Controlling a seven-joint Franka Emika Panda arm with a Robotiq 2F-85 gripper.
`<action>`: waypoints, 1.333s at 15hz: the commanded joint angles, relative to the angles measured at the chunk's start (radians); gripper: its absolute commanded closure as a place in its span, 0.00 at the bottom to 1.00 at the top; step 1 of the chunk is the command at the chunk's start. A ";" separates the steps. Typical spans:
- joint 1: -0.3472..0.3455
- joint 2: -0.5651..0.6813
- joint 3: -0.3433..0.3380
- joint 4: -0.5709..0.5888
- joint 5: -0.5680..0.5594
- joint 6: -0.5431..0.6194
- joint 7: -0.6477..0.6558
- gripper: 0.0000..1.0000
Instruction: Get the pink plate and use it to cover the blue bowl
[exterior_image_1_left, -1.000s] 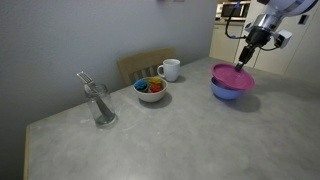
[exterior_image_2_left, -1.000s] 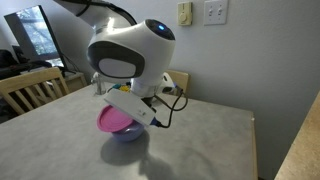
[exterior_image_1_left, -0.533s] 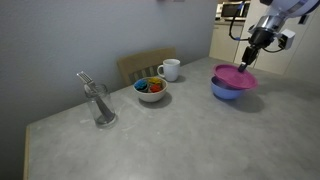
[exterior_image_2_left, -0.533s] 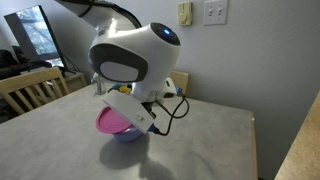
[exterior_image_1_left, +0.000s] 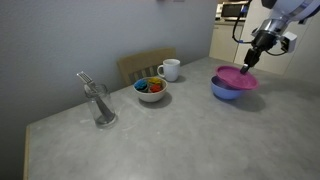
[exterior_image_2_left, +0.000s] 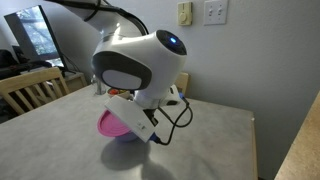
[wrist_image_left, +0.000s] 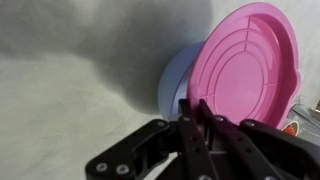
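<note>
The pink plate (exterior_image_1_left: 235, 77) lies tilted on top of the blue bowl (exterior_image_1_left: 226, 92) on the right of the table. In an exterior view the plate (exterior_image_2_left: 112, 126) shows under the arm, and only a sliver of the bowl (exterior_image_2_left: 128, 140) below it. In the wrist view the plate (wrist_image_left: 247, 70) covers most of the bowl (wrist_image_left: 176, 82), whose left rim still shows. My gripper (wrist_image_left: 194, 108) is shut on the plate's near rim; in an exterior view it (exterior_image_1_left: 249, 62) comes down on the plate's right edge.
A white bowl (exterior_image_1_left: 151, 90) with colourful contents and a white mug (exterior_image_1_left: 170, 69) stand mid-table in front of a wooden chair (exterior_image_1_left: 146, 64). A glass with a utensil (exterior_image_1_left: 99, 103) stands at the left. The table's right edge is well beyond the bowl.
My gripper and the plate have shifted slightly right and the plate has settled lower and flatter over the bowl. Nothing else moved.
</note>
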 joint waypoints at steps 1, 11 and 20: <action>-0.011 0.009 0.004 0.013 0.025 -0.011 -0.010 0.97; -0.008 0.047 0.013 0.064 0.033 -0.016 -0.004 0.97; -0.012 0.091 0.024 0.107 0.028 -0.014 -0.002 0.64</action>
